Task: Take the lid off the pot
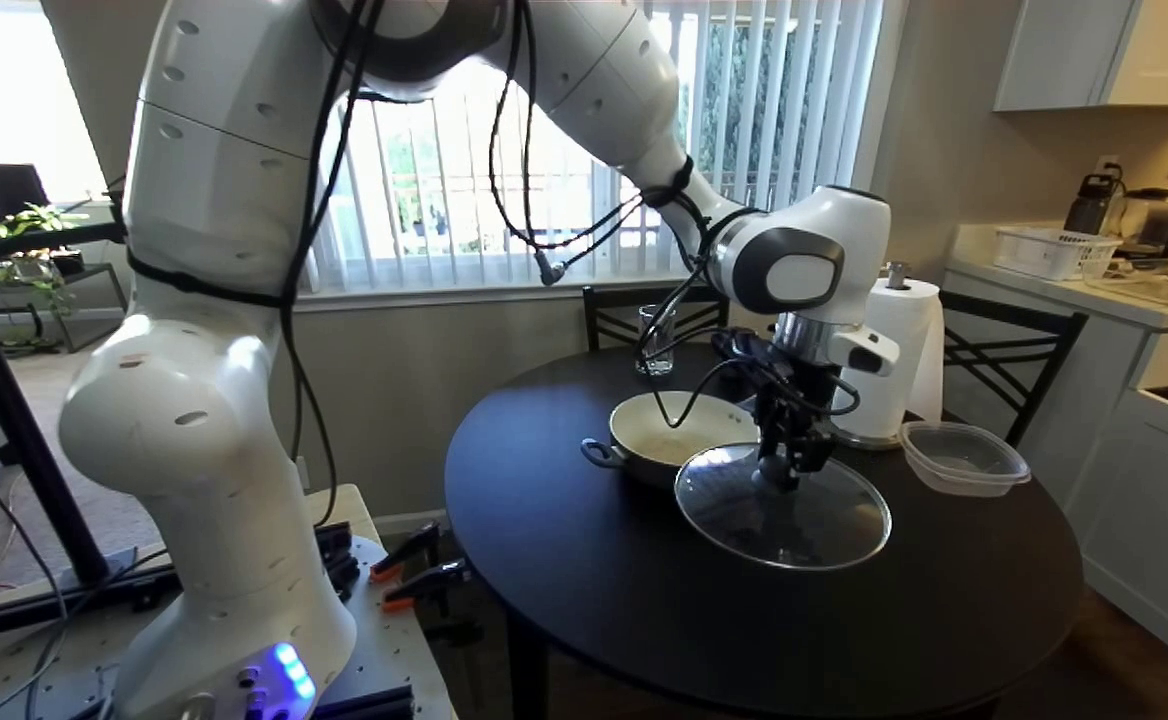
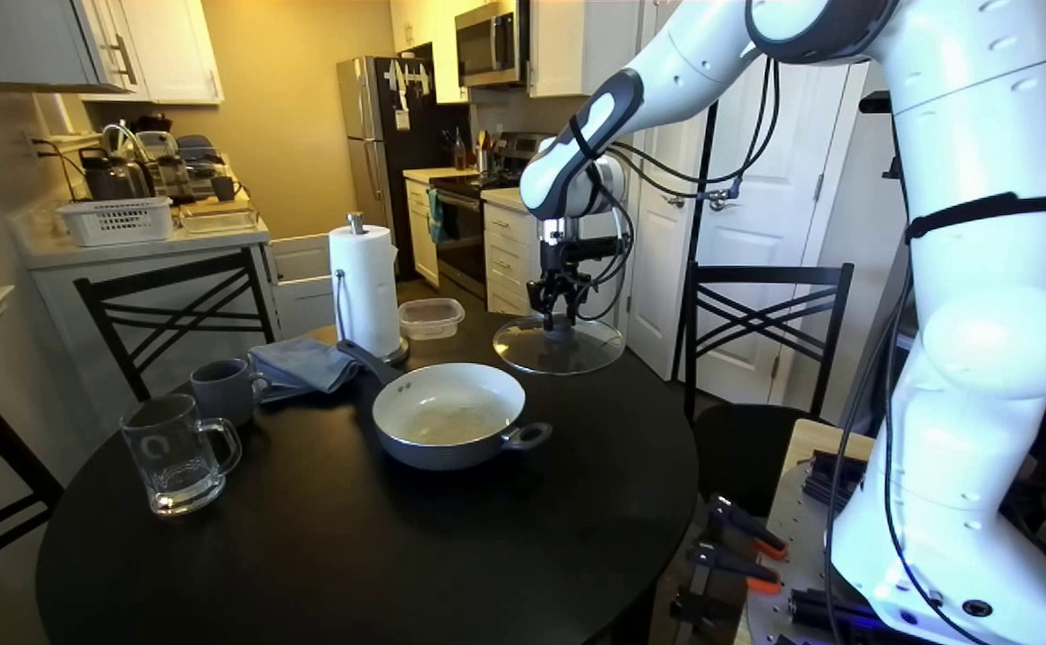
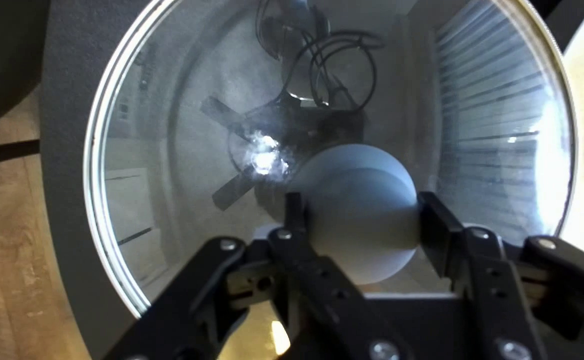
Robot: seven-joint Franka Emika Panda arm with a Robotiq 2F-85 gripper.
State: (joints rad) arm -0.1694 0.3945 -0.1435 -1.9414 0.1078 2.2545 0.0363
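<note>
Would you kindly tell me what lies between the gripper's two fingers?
The knob of the glass lid lies there, with the fingers closed on it from both sides, as the wrist view shows.

A glossy white, rounded robot arm (image 1: pixel 589 80) with grey joint rings (image 1: pixel 750 272) bears black straps (image 2: pixel 1015 207), looping black cables (image 1: pixel 494 165) and blue base lights (image 1: pixel 294 672); silvery screws (image 3: pixel 228 244) stud its black end effector (image 3: pixel 361 212)

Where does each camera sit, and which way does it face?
Wrist view: wrist-mounted, looking down at the lid; shows the hand.
An exterior view: across the table from the blinds, facing them; shows arm and hand.
An exterior view: on the glass mug side, facing the fridge; shows arm and hand.
Both exterior views share table, pot and lid.
</note>
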